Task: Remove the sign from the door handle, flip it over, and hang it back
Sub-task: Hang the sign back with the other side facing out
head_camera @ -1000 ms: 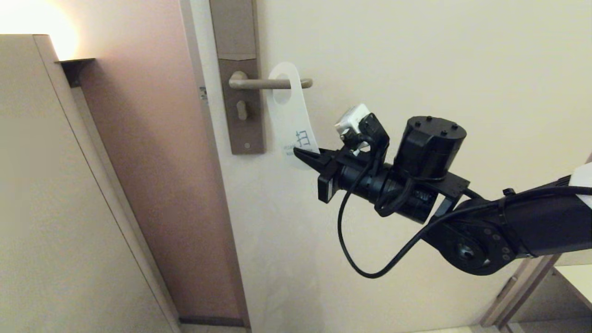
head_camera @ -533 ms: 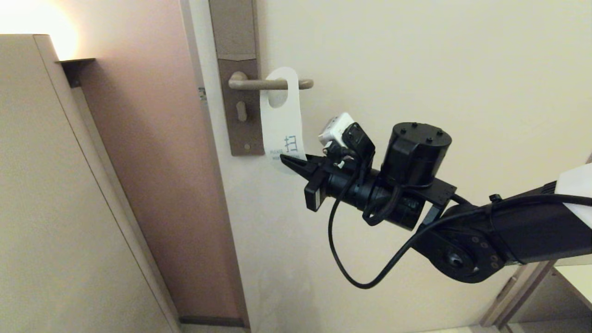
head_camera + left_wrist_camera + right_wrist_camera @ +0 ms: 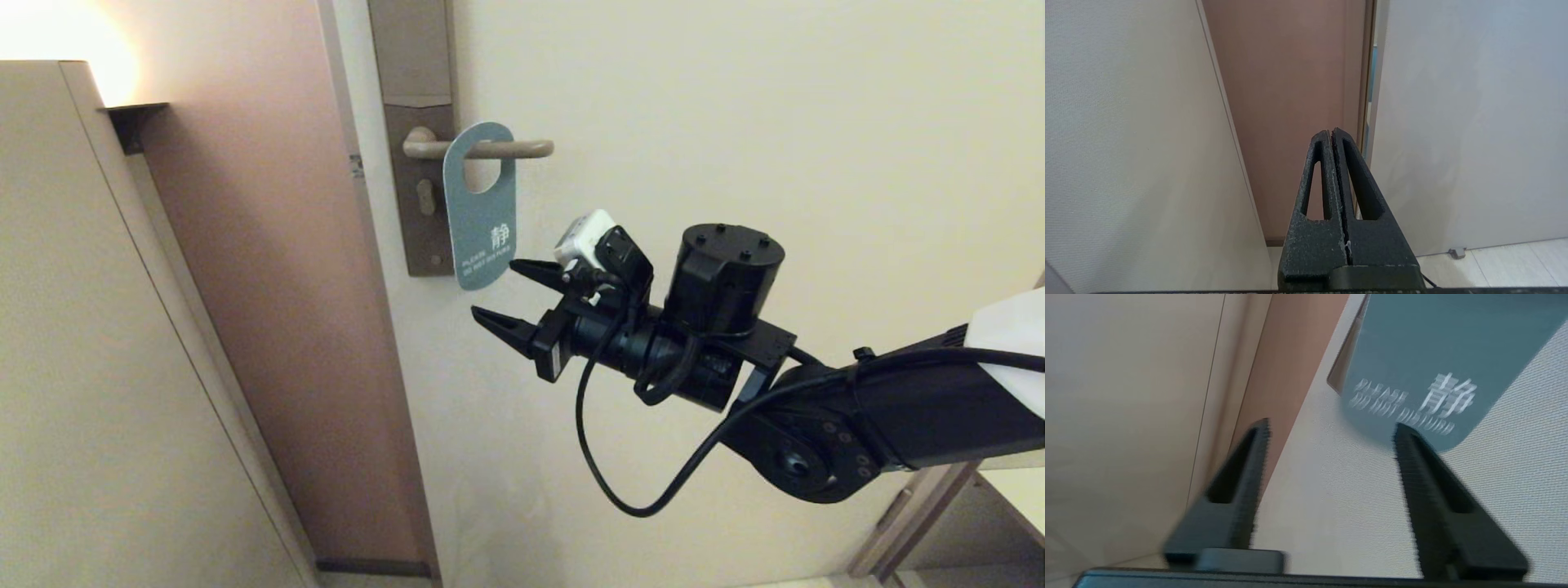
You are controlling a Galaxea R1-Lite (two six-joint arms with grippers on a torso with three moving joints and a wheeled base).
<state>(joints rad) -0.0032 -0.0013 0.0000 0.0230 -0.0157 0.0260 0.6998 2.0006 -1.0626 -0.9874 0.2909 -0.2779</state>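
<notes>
The sign [image 3: 480,214] hangs free on the door handle [image 3: 482,149], its blue "PLEASE DO NOT DISTURB" face towards me; the lever passes through its hole. The handle sits on a tall grey-brown plate [image 3: 420,175] with a keyhole. My right gripper [image 3: 500,291] is open and empty just below and right of the sign's lower end. In the right wrist view the sign [image 3: 1437,363] shows just past one of the fingers [image 3: 1433,477], apart from it. My left gripper [image 3: 1330,135] is shut and empty, low down, out of the head view.
The cream door [image 3: 735,122] fills the right side, with a brown frame strip [image 3: 269,269] and a beige cabinet panel [image 3: 106,351] to the left. A wall lamp [image 3: 65,41] glows at the top left. A door stop [image 3: 1457,252] sits on the floor.
My right gripper opened and let go of the sign, then dropped slightly left. The sign slid left along the handle and now shows its blue face instead of the white one.
</notes>
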